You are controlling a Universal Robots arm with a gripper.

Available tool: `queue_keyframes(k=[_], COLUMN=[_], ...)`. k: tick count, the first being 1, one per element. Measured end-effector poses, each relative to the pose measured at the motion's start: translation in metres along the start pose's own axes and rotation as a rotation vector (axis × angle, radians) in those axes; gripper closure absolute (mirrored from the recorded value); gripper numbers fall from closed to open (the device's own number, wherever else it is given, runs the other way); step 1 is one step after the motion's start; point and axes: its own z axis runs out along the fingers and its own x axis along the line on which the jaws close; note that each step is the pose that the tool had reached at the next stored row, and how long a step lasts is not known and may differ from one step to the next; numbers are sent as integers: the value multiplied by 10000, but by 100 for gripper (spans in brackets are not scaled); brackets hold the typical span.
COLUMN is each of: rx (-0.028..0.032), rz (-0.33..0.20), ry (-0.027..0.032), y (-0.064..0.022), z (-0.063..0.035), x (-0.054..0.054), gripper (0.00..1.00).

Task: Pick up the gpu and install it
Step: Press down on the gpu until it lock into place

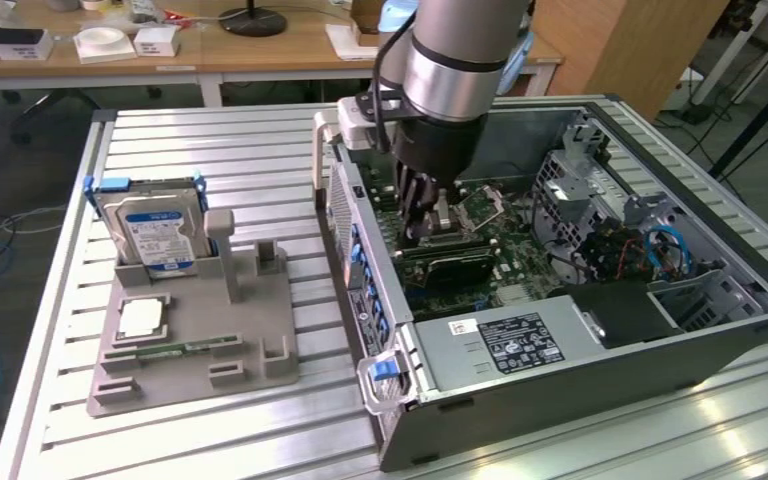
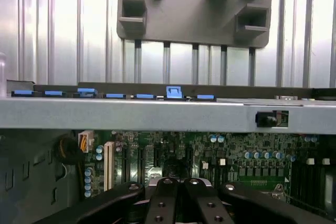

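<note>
We see the black gripper (image 1: 420, 235) reaching down into the open metal computer case (image 1: 704, 345), its ribbed fingers pressed together just above the gpu (image 1: 448, 263), a flat dark card seated on the green motherboard (image 1: 524, 262).

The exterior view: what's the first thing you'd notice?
The big silver robot arm reaching down into the open computer case, its shut pincer just above the gpu on the green board. Next, the hard drive standing in the grey holder on the exterior view's left.
</note>
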Motion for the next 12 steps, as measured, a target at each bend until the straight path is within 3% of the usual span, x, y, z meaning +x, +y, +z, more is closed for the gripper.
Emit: queue_keyframes(k=[2,6,7,12], rx=[-26,-216,-235,-225], rz=[-1,4,4,4], ry=[-11,-74,-91,-99], y=[9,13,13,21], z=[-4,-6,-5,-5], x=[0,1,0,-1], gripper=[89,89,89,89])
